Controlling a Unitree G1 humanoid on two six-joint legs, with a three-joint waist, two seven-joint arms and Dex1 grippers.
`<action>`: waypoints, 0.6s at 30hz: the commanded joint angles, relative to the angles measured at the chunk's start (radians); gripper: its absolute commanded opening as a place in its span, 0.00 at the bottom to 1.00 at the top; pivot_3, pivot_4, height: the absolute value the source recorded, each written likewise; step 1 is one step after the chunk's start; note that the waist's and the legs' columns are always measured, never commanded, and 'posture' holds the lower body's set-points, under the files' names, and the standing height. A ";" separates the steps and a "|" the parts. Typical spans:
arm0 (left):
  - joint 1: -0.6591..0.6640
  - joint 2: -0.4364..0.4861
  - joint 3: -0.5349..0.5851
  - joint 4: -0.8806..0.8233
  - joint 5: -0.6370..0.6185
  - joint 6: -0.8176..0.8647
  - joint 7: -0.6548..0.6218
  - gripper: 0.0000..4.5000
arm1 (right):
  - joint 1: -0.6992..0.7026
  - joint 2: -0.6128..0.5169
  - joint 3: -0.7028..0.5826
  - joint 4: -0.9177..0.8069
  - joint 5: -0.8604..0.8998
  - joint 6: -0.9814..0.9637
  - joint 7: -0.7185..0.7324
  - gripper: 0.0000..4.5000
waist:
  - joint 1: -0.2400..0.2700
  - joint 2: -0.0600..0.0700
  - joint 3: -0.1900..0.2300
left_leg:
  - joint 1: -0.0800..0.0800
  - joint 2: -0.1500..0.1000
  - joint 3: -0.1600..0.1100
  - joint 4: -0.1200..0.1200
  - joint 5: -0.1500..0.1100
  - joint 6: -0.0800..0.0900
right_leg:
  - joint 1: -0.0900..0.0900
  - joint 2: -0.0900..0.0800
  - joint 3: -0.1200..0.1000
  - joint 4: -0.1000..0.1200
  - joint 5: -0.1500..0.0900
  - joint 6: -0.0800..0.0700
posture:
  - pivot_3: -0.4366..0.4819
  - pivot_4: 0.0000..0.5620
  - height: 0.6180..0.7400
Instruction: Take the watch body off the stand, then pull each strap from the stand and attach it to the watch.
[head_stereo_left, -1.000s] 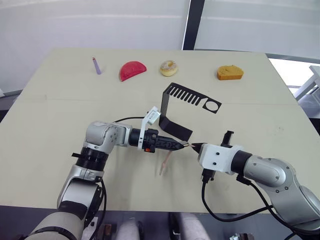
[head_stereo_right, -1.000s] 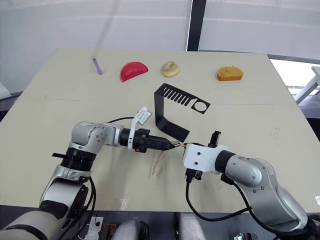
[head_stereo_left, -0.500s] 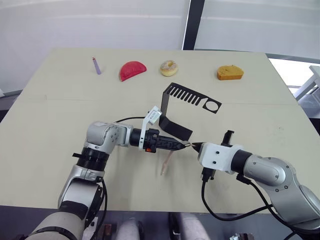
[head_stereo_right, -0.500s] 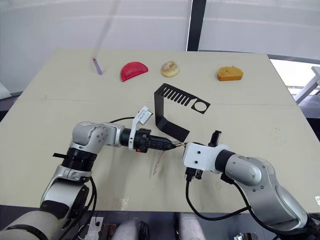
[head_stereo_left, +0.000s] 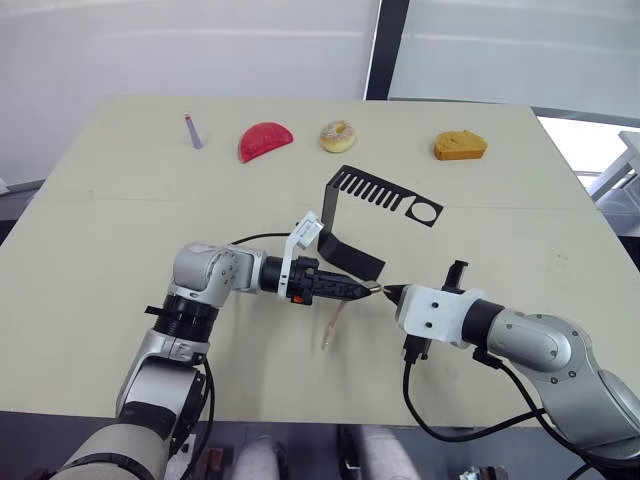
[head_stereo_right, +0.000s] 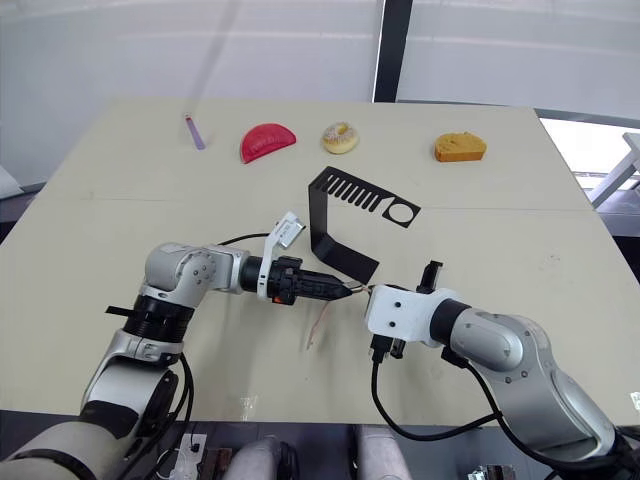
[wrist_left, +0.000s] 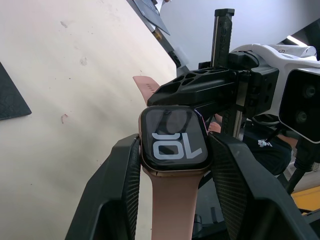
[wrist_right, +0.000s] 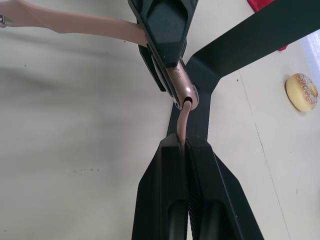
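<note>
Change: almost nothing is shifting between the earlier pictures and now; both arms are staying locked in the same meeting just in front of the stand (head_stereo_left: 375, 215), with only the slightest settling of the left arm.
Meaning: I am reading this as the fine seating of the second strap into the watch, a slow push rather than a travel move, so stillness looks right for it.
Left pincer (wrist_left: 174, 150): it is clamped on the watch (wrist_left: 175, 138), one finger on each side of the case, the screen facing the wrist camera with its white digits showing.
First strap (wrist_left: 173, 205): it is already joined to the watch and is hanging down from it toward the desk (head_stereo_left: 120, 220), in front of the stand's base.
Right pincer (wrist_right: 185, 145): its fingers are pressed together on the second strap (wrist_right: 182, 120), holding it edge-on and feeding its tip into the rim of the watch.
Stand: it is sitting bare beside the meeting point, its slotted top arm and round hole carrying nothing.
Far from the stand: a purple stick (head_stereo_left: 192, 131), a red slice (head_stereo_left: 264, 140), a doughnut (head_stereo_left: 337, 135) and a piece of bread (head_stereo_left: 459, 146) are lying along the back edge of the desk, untouched.
Progress: I am judging the task as nearly done, with only this last strap left to click home.
</note>
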 joint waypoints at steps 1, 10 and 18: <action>-0.011 -0.023 -0.007 -0.045 -0.044 -0.001 -0.010 0.35 | -0.016 0.010 -0.006 -0.029 0.002 -0.022 0.011 0.00 | 0.000 0.000 0.000 | 0.000 0.000 0.000 0.000 0.000 0.000 | 0.000 0.000 0.000 0.000 0.000 0.000 | 0.48 0.27 0.98; -0.013 -0.024 -0.006 -0.048 -0.046 -0.001 -0.011 0.35 | -0.017 0.014 -0.004 -0.029 0.001 -0.020 0.008 0.00 | 0.000 0.000 0.000 | 0.000 0.000 0.000 0.000 0.000 0.000 | 0.000 0.000 0.000 0.000 0.000 0.000 | 0.48 0.27 0.98; -0.015 -0.027 -0.006 -0.046 -0.046 -0.001 -0.010 0.35 | -0.016 0.014 -0.003 -0.028 0.000 -0.019 0.007 0.00 | 0.000 0.000 0.000 | 0.000 0.000 0.000 0.000 0.000 0.000 | 0.000 0.000 0.000 0.000 0.000 0.000 | 0.48 0.27 0.98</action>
